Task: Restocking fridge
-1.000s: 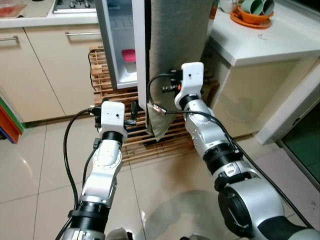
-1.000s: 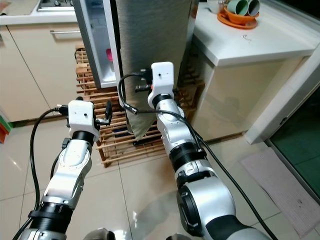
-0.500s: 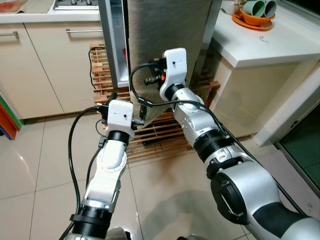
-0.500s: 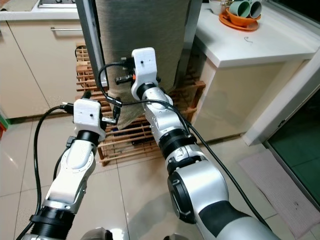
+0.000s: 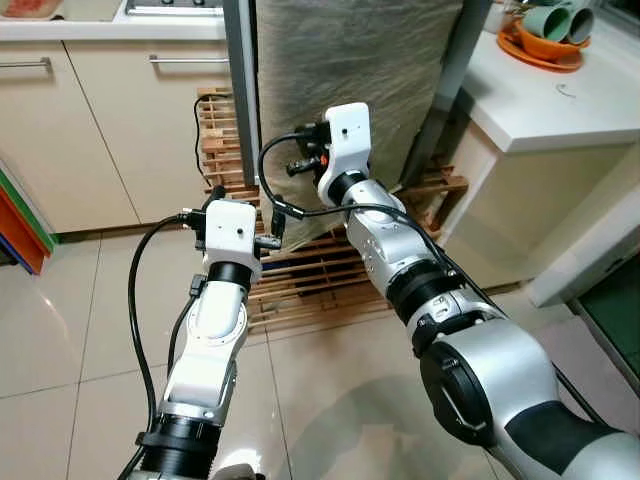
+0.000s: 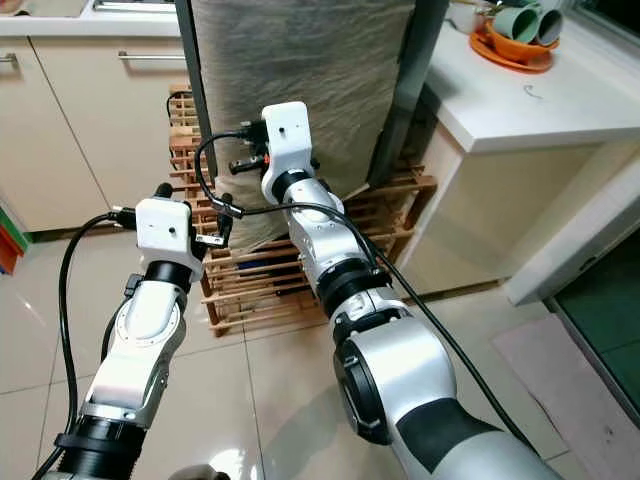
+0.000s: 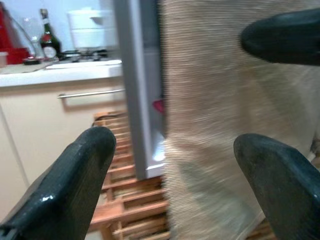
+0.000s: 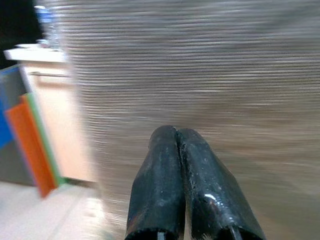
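Observation:
The fridge door (image 5: 350,60), draped in a grey-beige woven cloth, stands almost closed against the grey fridge body (image 5: 240,90). My right gripper (image 8: 176,134) is shut, empty, and its tips are close to or against the cloth; the right wrist (image 5: 340,140) is raised in front of the door. My left gripper (image 7: 175,145) is open and empty, lower down near the door's free edge. Between its fingers (image 7: 95,150) a narrow gap shows the lit fridge interior with something pink (image 7: 158,106).
A slatted wooden rack (image 5: 320,270) lies under the fridge. Cream cabinets (image 5: 130,120) stand to the left, with a stove, a bottle (image 7: 47,42) and a white pot (image 7: 90,27) on top. A white counter (image 5: 570,100) on the right carries an orange bowl with green cups (image 5: 545,30).
The cloth-covered door has swung from wide open to almost closed, with my right gripper following it to the left. The open fridge interior is now largely hidden. The left arm has hardly moved.

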`<state>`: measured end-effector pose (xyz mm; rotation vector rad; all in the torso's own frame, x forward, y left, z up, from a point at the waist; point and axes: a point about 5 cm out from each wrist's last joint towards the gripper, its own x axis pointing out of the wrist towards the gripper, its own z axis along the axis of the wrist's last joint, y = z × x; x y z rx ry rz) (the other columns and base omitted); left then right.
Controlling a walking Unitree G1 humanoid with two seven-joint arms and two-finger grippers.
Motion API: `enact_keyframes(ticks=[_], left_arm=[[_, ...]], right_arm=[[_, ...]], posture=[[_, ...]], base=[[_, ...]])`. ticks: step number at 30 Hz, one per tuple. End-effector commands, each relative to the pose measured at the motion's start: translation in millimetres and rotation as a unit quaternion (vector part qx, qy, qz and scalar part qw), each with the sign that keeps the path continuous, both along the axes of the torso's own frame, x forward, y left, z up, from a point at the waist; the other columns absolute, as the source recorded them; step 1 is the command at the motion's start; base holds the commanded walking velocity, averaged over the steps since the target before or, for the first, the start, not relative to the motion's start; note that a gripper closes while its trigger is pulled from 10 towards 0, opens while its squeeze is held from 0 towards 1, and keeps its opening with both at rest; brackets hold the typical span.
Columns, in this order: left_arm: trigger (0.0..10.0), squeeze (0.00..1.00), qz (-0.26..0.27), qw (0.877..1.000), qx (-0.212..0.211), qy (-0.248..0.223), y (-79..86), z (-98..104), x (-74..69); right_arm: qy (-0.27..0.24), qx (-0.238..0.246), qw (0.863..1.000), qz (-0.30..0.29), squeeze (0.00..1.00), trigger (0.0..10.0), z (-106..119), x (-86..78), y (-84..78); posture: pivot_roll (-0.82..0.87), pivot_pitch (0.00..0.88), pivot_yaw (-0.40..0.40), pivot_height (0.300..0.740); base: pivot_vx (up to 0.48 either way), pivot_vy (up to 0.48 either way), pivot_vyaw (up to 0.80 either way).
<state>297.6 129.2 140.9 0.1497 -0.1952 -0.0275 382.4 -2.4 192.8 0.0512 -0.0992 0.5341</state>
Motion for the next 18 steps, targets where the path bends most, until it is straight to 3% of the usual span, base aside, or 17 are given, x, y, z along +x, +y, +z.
enact_keyframes(ticks=[1, 13, 18], left_arm=[[10.0, 0.00, -0.014, 1.000, -0.006, 0.001, -9.7, 1.0, -0.4], [10.0, 0.00, -0.009, 1.000, -0.007, -0.005, -5.7, 4.4, 2.4], [10.0, 0.00, -0.007, 1.000, -0.009, -0.007, -4.5, 4.5, 2.3]], right_arm=[[-0.002, 0.014, 1.000, 0.016, 0.00, 10.0, 2.2, -5.3, 14.8], [-0.007, 0.005, 1.000, 0.010, 0.00, 10.0, 3.7, -3.8, 13.8], [0.001, 0.014, 1.000, 0.006, 0.00, 10.0, -1.4, -4.4, 10.9]], posture=[[0.09, 0.028, -0.095, 0.740], [0.09, 0.024, -0.093, 0.740], [0.09, 0.023, -0.089, 0.740]], base=[[0.000, 0.000, 0.00], [0.000, 0.000, 0.00], [0.321, 0.357, 0.00]])
